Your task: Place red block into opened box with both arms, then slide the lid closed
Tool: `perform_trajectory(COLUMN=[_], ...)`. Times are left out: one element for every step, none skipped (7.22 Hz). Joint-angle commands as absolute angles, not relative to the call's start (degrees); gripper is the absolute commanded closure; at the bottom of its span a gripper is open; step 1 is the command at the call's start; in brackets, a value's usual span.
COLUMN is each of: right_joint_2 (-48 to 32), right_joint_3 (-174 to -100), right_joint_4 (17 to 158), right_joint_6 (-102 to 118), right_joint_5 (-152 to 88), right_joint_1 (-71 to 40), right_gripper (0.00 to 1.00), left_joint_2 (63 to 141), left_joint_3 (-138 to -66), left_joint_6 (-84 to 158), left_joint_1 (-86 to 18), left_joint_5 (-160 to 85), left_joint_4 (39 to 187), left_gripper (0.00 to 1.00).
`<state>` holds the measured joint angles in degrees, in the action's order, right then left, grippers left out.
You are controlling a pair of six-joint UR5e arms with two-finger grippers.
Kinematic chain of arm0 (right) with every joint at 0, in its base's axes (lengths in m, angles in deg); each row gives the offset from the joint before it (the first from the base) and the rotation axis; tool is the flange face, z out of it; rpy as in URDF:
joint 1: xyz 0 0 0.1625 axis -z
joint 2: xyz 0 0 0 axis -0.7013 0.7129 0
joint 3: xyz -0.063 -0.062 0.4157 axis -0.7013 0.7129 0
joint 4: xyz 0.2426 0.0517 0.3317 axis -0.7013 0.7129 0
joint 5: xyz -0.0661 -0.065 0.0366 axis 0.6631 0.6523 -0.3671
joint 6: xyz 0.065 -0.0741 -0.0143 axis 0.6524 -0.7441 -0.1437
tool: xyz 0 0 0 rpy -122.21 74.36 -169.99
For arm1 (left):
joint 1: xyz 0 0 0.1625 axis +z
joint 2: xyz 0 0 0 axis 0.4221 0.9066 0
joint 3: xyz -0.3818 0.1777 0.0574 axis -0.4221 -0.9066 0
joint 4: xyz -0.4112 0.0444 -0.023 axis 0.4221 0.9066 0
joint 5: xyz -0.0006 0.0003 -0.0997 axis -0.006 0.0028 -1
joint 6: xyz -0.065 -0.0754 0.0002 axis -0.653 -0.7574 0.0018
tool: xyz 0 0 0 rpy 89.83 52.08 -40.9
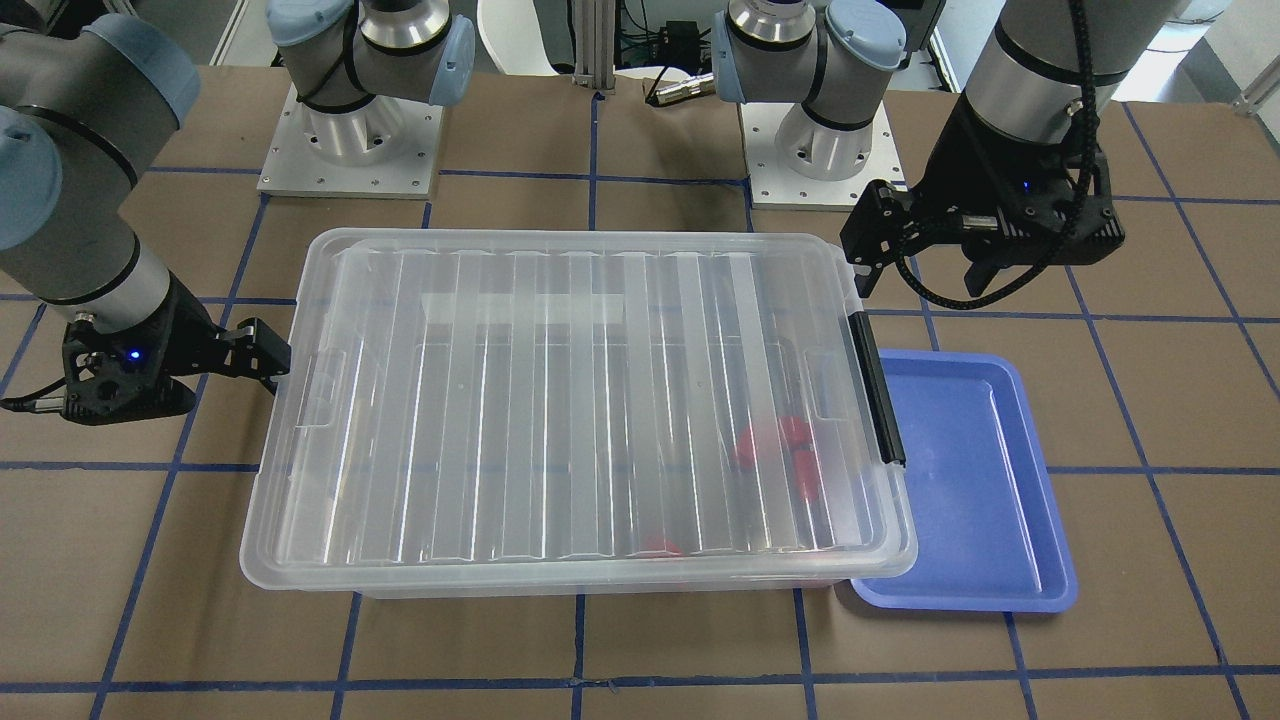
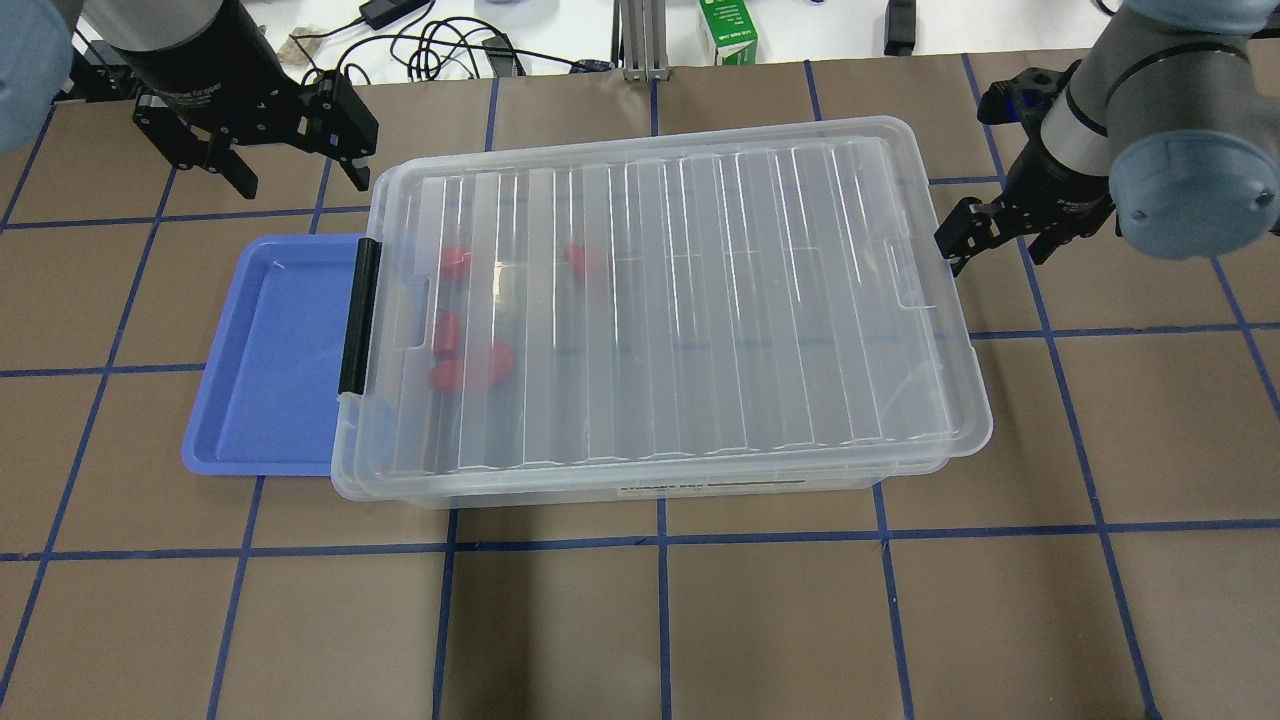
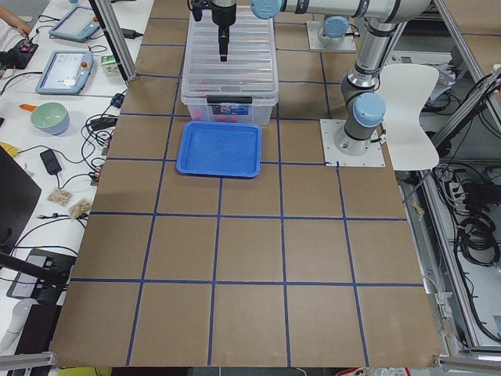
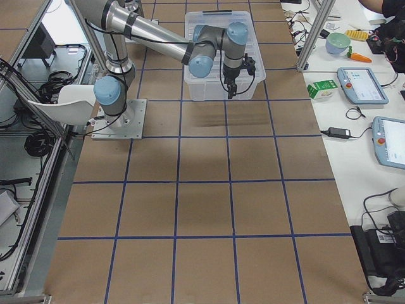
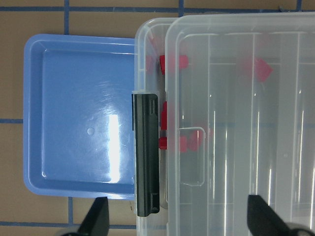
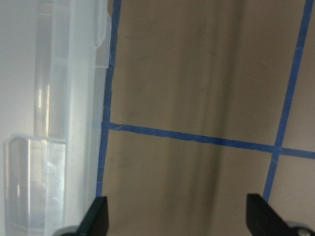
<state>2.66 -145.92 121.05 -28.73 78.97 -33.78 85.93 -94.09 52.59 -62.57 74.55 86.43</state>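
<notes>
Nearest us in the overhead view, the brown table [image 2: 700, 620] with its blue tape grid runs up to the large clear plastic box [image 2: 700, 490]. The flat, ribbed, clear plastic lid [image 2: 700, 300] covers nearly all of it. In the left wrist view we see only a thin strip of the box uncovered, at the end bearing the black clip bar [image 2: 358, 315].

Several small bright-red plastic blocks [image 2: 480, 365] lie inside the box under the lid. They are toward the left jaws' end and well apart from the right jaws. The shallow blue plastic tray [image 2: 270, 400] sits just beside the clip bar, below the left jaws.

Farther back, the left gripper [image 2: 300, 185] hangs above the box's far clip-end corner, jaws spread wide. The right gripper [image 2: 998, 255] is just off the opposite short end, jaws also wide over bare table. One finger is close beside the lid's edge; we cannot tell whether it touches.
</notes>
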Motion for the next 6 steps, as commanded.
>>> perform_trajectory(right_joint_2=[2.3,2.3,2.9,4.5,7.0,9.7], right_joint_3=[-145.6,-144.6,-142.4,-139.1,-134.9,-130.9], right_joint_4=[121.4,123.3,122.4,118.6,111.8,103.9], right_joint_6=[-28.8,-29.5,-29.2,-28.8,-28.7,-28.7], right_joint_5=[79.1,79.3,79.8,79.8,79.8,79.9], right_joint_1=[-34.0,-33.2,-32.5,-32.5,-32.5,-32.5], right_gripper=[0.00,0.00,0.00,0.00,0.00,0.00], left_joint_2=[85.9,85.9,85.9,85.9,85.9,85.9], left_joint_3=[-94.1,-94.1,-94.1,-94.1,-94.1,-94.1], left_joint_6=[52.6,52.6,52.6,52.6,52.6,52.6], left_joint_1=[-62.6,-62.6,-62.6,-62.6,-62.6,-62.6], left_joint_5=[74.5,74.5,74.5,74.5,74.5,74.5], left_joint_4=[86.4,86.4,86.4,86.4,86.4,86.4], left_gripper=[0.00,0.00,0.00,0.00,0.00,0.00])
